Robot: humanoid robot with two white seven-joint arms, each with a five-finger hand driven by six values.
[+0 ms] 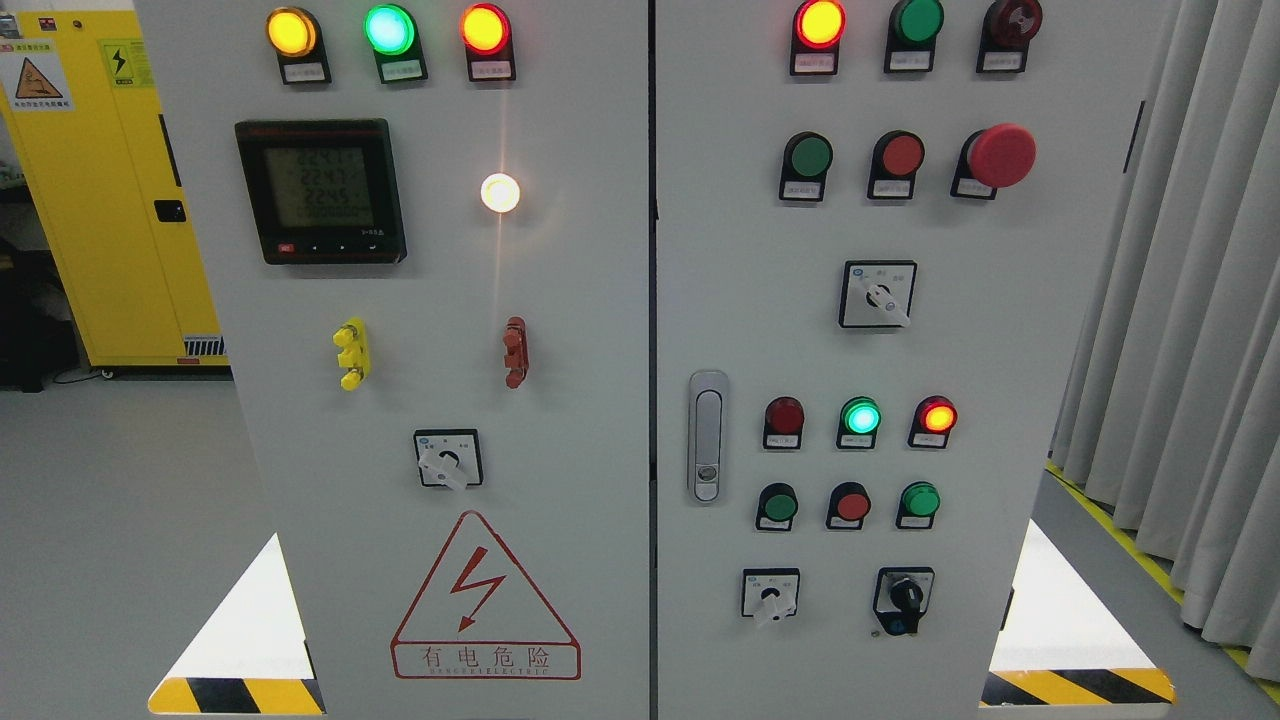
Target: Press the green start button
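Observation:
A grey control cabinet (600, 330) with two doors fills the head view. On the right door, a green push button (808, 156) sits in the upper row beside a red button (902, 155) and a red mushroom stop button (1000, 155). Lower down are two more green buttons (779, 506) (920, 499) with a red button (852, 505) between them. Above these, a lit green lamp (860, 416) glows between a dark red lamp (784, 414) and a lit red lamp (937, 416). Neither robot hand shows in the view.
The left door carries a digital meter (320, 190), a lit white lamp (500, 193), a selector switch (447, 460) and a red warning triangle (485, 600). A door handle (707, 436) is at the seam. A yellow cabinet (100, 200) stands left, grey curtains (1180, 300) right.

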